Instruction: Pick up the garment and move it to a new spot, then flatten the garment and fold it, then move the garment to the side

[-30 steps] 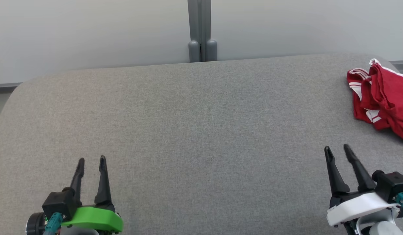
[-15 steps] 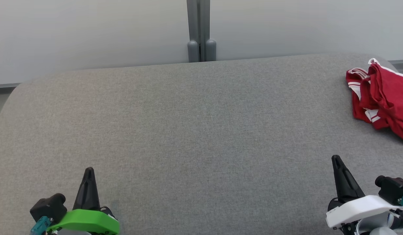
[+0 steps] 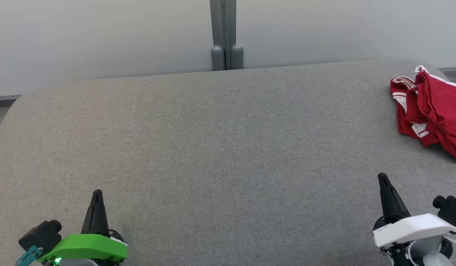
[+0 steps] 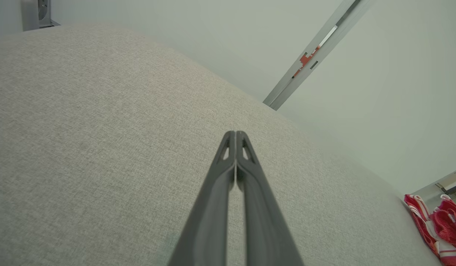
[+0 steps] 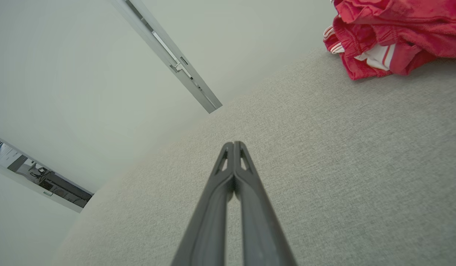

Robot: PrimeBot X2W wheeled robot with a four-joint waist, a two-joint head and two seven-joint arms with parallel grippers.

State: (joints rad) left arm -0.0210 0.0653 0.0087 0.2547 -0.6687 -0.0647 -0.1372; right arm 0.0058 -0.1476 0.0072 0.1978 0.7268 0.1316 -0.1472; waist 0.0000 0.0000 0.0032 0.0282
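Note:
The garment (image 3: 433,111) is a crumpled red piece with white stripes, lying bunched at the far right of the grey fabric table (image 3: 220,147). It also appears at the lower right corner of the left wrist view as the garment (image 4: 440,232) and at the top right of the right wrist view as the garment (image 5: 390,37). My left gripper (image 3: 97,194) sits at the lower left, shut with nothing in it, far from the cloth. My right gripper (image 3: 381,177) sits at the lower right, shut and empty, a short way in front of the garment. Both wrist views show the fingers (image 4: 235,136) pressed together, as are the fingers (image 5: 233,146).
A pale wall runs behind the table, with a grey vertical post (image 3: 224,35) at its middle. The table's far edge curves down at both corners. Bare grey fabric stretches between the two grippers.
Both grippers went from open to shut and drew back a little toward the bottom of the head view. The garment has not moved.

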